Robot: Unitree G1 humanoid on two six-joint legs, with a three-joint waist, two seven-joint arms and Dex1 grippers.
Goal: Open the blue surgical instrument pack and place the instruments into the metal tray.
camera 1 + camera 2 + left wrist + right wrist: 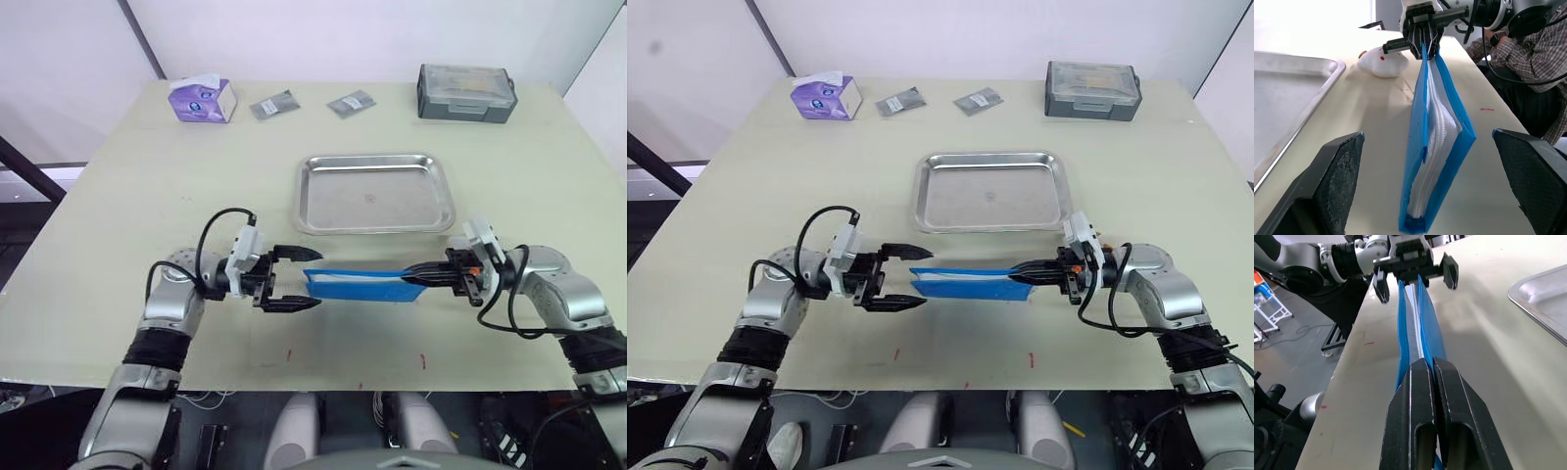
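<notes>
near the front edge of the desk (118, 196), right gripper (428, 274) pinching one end of the blue surgical instrument pack (358, 285), held on edge just above the surface. left gripper (294, 280) spread wide around the other end, not touching. probably light, floppy and slick film, so likely best taken by the loose blue flap at the open end and peeled apart. instruments not visible inside. just beyond, toward the middle, the metal tray (306, 201), empty. along the far edge, tissue box (202, 99), two grey sachets (273, 106), grey lidded box (466, 93).
</notes>
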